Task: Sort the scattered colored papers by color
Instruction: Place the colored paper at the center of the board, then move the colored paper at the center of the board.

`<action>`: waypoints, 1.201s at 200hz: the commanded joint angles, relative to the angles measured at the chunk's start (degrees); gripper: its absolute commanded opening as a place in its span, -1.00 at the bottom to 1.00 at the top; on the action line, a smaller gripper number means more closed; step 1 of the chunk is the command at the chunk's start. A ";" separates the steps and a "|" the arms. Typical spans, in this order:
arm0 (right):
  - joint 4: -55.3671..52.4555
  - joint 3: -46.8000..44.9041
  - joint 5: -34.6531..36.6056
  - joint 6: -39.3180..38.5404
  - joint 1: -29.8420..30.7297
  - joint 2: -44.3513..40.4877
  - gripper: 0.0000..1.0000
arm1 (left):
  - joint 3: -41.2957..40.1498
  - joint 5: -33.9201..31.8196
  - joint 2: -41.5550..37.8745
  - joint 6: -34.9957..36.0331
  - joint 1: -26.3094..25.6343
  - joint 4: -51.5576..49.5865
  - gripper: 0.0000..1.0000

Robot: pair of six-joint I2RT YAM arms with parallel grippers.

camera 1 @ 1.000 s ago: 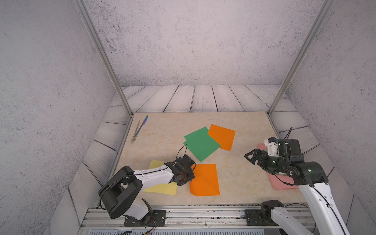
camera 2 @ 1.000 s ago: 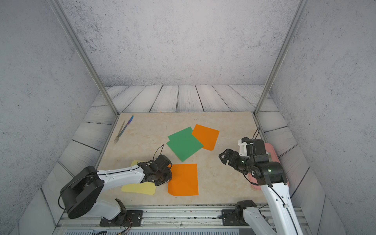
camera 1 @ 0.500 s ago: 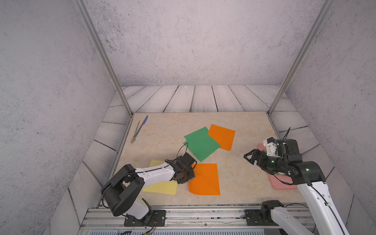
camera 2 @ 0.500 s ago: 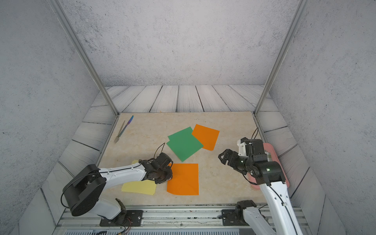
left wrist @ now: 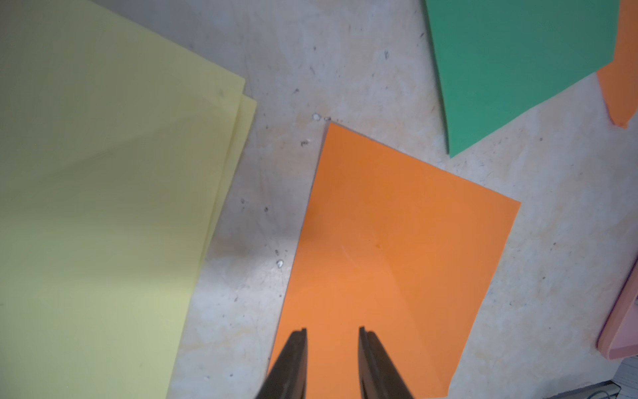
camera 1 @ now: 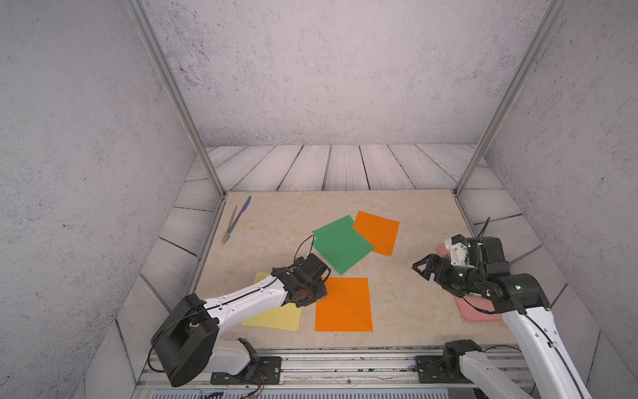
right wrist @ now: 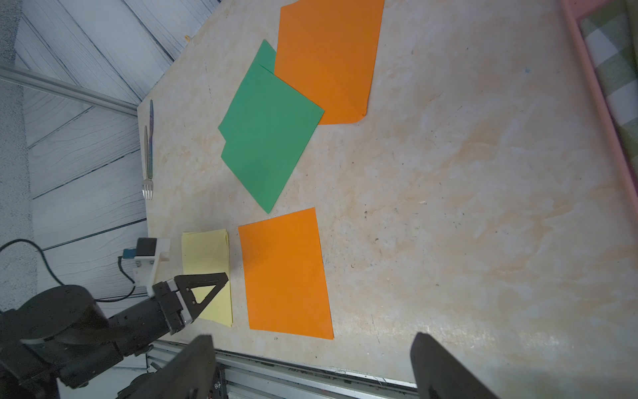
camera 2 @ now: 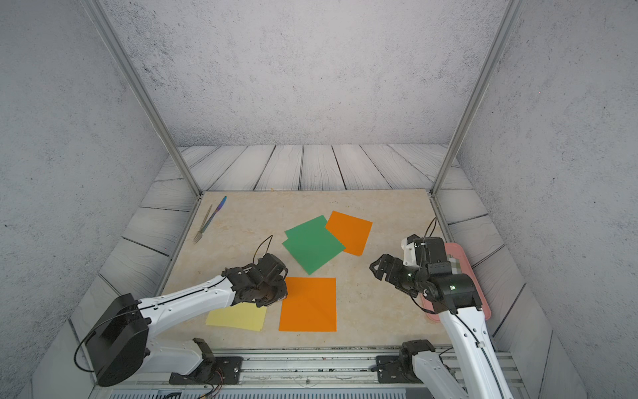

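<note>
Mid-table, overlapping sheets (camera 1: 340, 247), front sheets (camera 1: 345, 305) side by side before them, cutlery (camera 1: 239, 215) back-left, tray (camera 1: 478, 312) right.

Overhead stereo pair, two wrist close-ups

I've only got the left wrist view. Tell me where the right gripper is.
Observer: The right gripper hovers open and empty over the table, near the pink tray.
Operator: Report what's in that tray.
Observer: A green-and-white checked cloth lies in it.
Operator: Count the green sheets.
Observer: Two green papers, stacked slightly askew.
</note>
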 commanded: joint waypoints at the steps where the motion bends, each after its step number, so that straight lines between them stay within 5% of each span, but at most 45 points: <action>1: 1.67 -0.20 -1.07 0.31 0.05 0.96 0.86 | 3.88 -3.40 -3.00 2.27 0.28 -6.29 -0.37; 45: 5.54 2.36 0.47 0.92 0.10 8.09 0.85 | 15.64 -1.89 0.88 11.43 3.44 -5.89 -0.03; 133: 15.02 16.30 -4.97 -5.67 0.09 44.58 0.58 | 44.15 16.30 28.01 22.23 7.89 -8.33 0.03; 240: 22.43 30.21 -9.15 -9.71 0.45 71.44 0.61 | 42.26 20.04 29.01 25.37 10.99 -9.67 0.04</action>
